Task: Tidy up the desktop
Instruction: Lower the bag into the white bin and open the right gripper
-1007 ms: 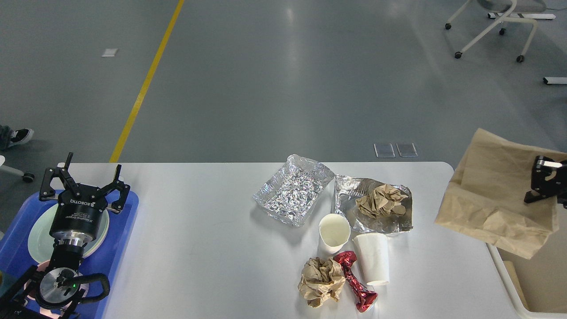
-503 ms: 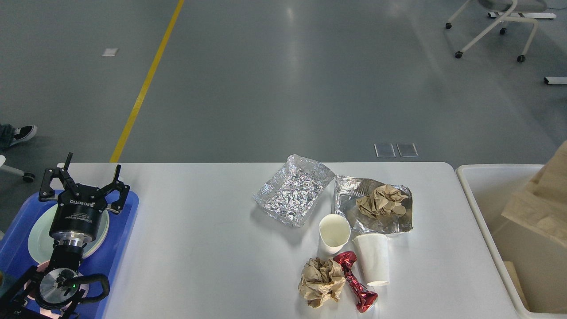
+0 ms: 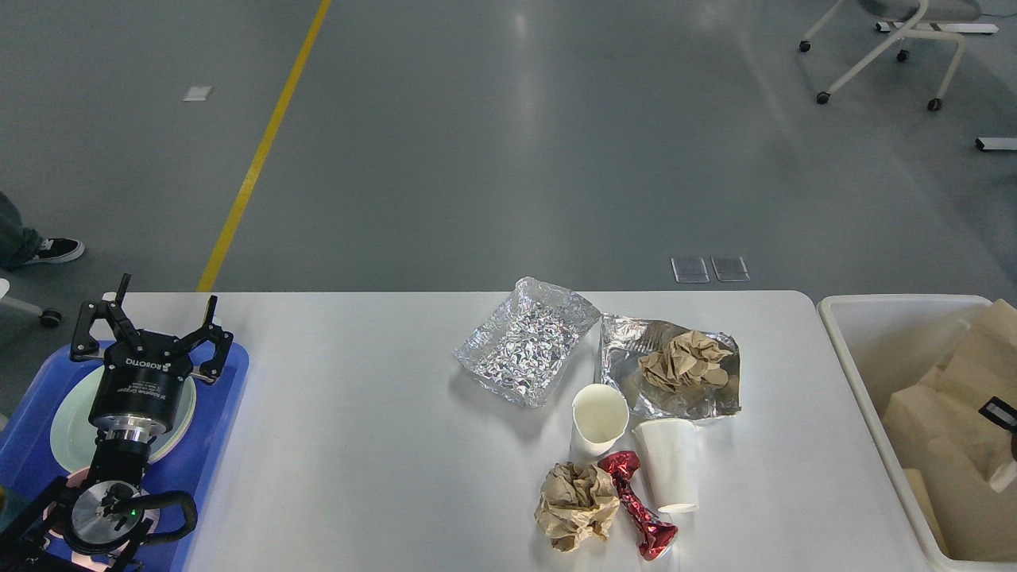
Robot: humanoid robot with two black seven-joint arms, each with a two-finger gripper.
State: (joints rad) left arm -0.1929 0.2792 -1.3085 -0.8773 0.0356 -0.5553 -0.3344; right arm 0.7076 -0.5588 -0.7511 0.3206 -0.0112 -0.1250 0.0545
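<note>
The white desktop [image 3: 357, 445] holds litter at centre right: a crumpled foil tray [image 3: 524, 342], a foil sheet [image 3: 707, 401] with a brown paper wad [image 3: 683, 359] on it, an upright white cup [image 3: 599, 417], a tipped white cup [image 3: 671, 465], a red wrapper [image 3: 639, 508] and another brown paper wad [image 3: 576, 504]. My left gripper [image 3: 151, 318] stands open above the blue tray [image 3: 214, 429], holding nothing. Only a small black part of my right gripper [image 3: 999, 413] shows at the right edge, still holding the brown paper bag [image 3: 945, 413] in the cream bin [image 3: 850, 349].
A pale green plate [image 3: 67, 421] lies in the blue tray under my left arm. The cream bin stands just off the table's right end. Beyond the far edge is grey floor with a yellow line, a chair base [image 3: 882, 48] and a person's shoe [image 3: 52, 250].
The brown paper bag, held up beside the table a second ago, is being lowered into the cream bin, still held by my right gripper. My right gripper has moved down and right, nearly out of view. The left arm is still.
</note>
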